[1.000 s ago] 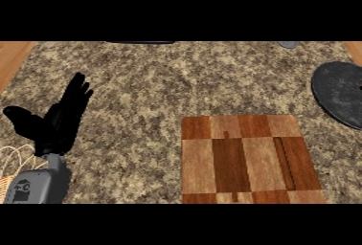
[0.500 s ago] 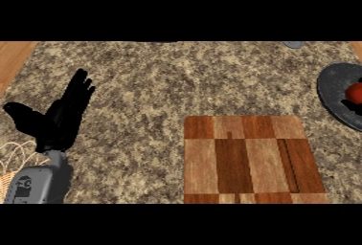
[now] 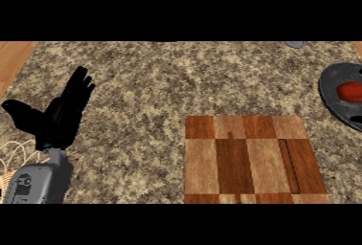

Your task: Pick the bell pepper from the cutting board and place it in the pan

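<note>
**Moved: bell pepper (image 3: 349, 91) now shows in pan (image 3: 333, 114); left hand (image 3: 60, 119) idle**

Since the frame of one second ago, a red bell pepper has appeared inside the pan, where none showed then. Half a second ago it was already in much the same spot. The left hand and the cutting board (image 3: 247, 162) hold nearly the same places as before.

Head view, findings:

- Bell pepper: lies on the dark floor of the pan at the far right. It is partly cut off by the right edge of the view, and well apart from the cutting board.
- Pan: round and dark grey, standing on the counter (image 3: 176, 81) just beyond the board's far right corner. Only its left part is in view.
- Cutting board: wooden, in light and dark blocks, lying flat at the near right of the counter.
- Left hand: at the left, raised over the counter, fingers straight and pointing away, thumb spread to the left. It has hold of nothing and rests well apart from the board and the pan.
- Other items: a pale woven basket (image 3: 8, 165) sits at the near left edge beside the grey forearm. A small grey object (image 3: 295, 44) lies at the far edge; what it is cannot be told.
</note>
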Motion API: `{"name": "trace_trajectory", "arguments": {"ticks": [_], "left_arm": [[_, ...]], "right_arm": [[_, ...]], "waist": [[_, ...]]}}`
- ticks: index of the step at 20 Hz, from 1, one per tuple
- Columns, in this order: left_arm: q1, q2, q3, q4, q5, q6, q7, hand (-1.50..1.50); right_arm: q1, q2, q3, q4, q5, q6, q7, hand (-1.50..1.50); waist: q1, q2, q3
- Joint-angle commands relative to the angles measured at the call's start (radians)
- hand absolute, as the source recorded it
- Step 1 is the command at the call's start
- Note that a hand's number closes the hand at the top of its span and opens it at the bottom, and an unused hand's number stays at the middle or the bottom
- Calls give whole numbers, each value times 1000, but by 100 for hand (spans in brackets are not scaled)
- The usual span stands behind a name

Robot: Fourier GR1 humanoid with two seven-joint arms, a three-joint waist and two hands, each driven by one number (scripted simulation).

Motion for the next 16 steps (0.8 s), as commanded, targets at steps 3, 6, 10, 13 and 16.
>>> {"name": "trace_trajectory", "arguments": {"ticks": [3,6,10,13,16], "left_arm": [[35,19,22,4,5,-14,-26,0],[28,-3,-5,-25,-2,4,19,0],[43,26,37,-26,29,-19,2,0],[34,10,23,-11,15,-6,0,0],[30,24,38,-17,28,-12,13,0]], "right_arm": [[8,-64,-139,41,-144,131,-123,-150],[5,-113,-211,71,-218,237,-121,-150],[28,-225,-271,110,-280,430,-108,-150],[77,-256,-303,122,-315,529,-157,-150],[107,-273,-330,132,-348,643,-183,-150]], "waist": [[-13,-3,1],[-19,-6,2],[-24,-6,2],[-36,-1,5],[-38,-4,5]]}}
